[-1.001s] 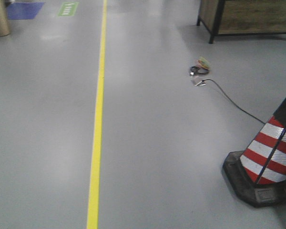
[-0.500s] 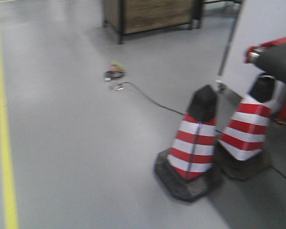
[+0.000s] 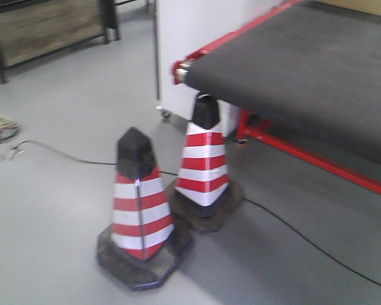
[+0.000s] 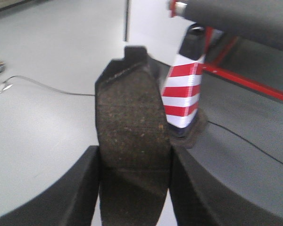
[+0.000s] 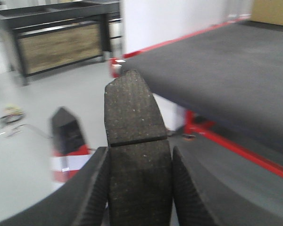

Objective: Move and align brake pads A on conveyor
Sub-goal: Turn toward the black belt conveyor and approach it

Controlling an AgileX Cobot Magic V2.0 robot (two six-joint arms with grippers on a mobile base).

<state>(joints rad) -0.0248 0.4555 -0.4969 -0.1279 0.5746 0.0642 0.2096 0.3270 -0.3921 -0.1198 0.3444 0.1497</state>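
My left gripper (image 4: pixel 134 179) is shut on a dark grey brake pad (image 4: pixel 129 122) that sticks out forward between its fingers, a tab at its far end. My right gripper (image 5: pixel 139 181) is shut on another brake pad (image 5: pixel 134 113), whose centre groove shows across its face. Both are held in the air above the floor. The conveyor (image 3: pixel 305 63) is a dark textured belt with a red edge strip, at the upper right of the front view. Its belt (image 5: pixel 226 61) fills the right wrist view's right side, and its end roller (image 4: pixel 236 14) shows at the top of the left wrist view.
Two red-and-white striped cones (image 3: pixel 140 210) (image 3: pixel 204 165) stand on the grey floor by the conveyor's end. A black cable (image 3: pixel 305 244) runs across the floor past them. A white panel (image 3: pixel 203 25) and a dark-framed wooden bench (image 3: pixel 44 28) stand behind.
The front view has swung right: the yellow floor line left the picture, the cones slid left and came closer, and the conveyor belt has come into view at the right.
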